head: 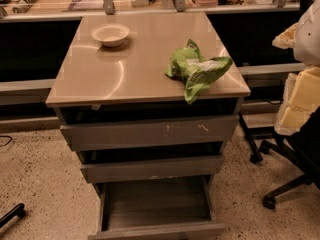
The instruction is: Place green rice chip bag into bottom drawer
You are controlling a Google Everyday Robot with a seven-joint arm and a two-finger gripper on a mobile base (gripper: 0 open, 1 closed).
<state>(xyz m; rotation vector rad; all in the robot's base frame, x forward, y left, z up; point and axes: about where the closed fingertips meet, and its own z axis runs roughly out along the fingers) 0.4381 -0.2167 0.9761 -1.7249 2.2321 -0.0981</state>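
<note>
The green rice chip bag [197, 70] is lime green and wrinkled, with a white label patch. It lies on the front right of the cabinet top [115, 74], and one corner hangs over the front edge. The bottom drawer [155, 204] is pulled out, showing its grey inner tray with nothing in it. The two shallower drawers above it are slightly ajar; the upper one [150, 131] has scratched paint. My gripper is the white and pale-yellow bulk [302, 84] at the right edge, above and to the right of the bag.
A beige bowl [110, 34] sits at the back left of the cabinet top. An office chair base [282, 184] with castors stands on the speckled floor to the right of the drawers. A cluttered bench runs along the back. A dark object [12, 215] lies on the floor at the lower left.
</note>
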